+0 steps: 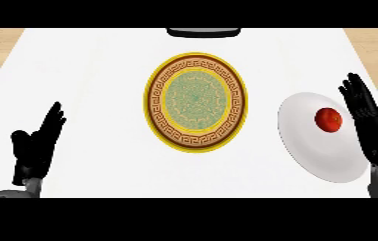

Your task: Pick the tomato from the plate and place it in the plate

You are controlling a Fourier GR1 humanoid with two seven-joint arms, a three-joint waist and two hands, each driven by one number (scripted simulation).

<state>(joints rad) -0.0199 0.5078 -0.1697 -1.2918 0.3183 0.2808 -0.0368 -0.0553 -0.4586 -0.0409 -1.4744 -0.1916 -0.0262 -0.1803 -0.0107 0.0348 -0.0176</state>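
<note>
The right hand [363, 112] stands at the 3 o'clock side of the view with its fingers straight and close together, pointing toward 12 o'clock. It holds nothing. It lies over the 3 o'clock rim of the white plate [314, 157], and its finger edge is just beside the tomato [328, 119]; whether the two touch cannot be told. The red tomato sits on the white plate, toward 12 o'clock from the plate's middle, with the hand at its 3 o'clock. No finger or thumb curls round it. The white plate lies between 3 and 4 o'clock of the patterned plate [196, 101], and a strip of white counter [96, 85] separates them. The patterned plate has a yellow rim, a brown key-pattern band and a green centre. It sits at the middle of the counter with nothing on it. At its 12 o'clock, on the counter's far edge, is a dark rounded object [203, 32], only partly in view and not identifiable. The left hand [33, 152] rests at about 8 o'clock of the view, open, with fingers up and thumb apart. It touches nothing and is well apart from both plates.
</note>
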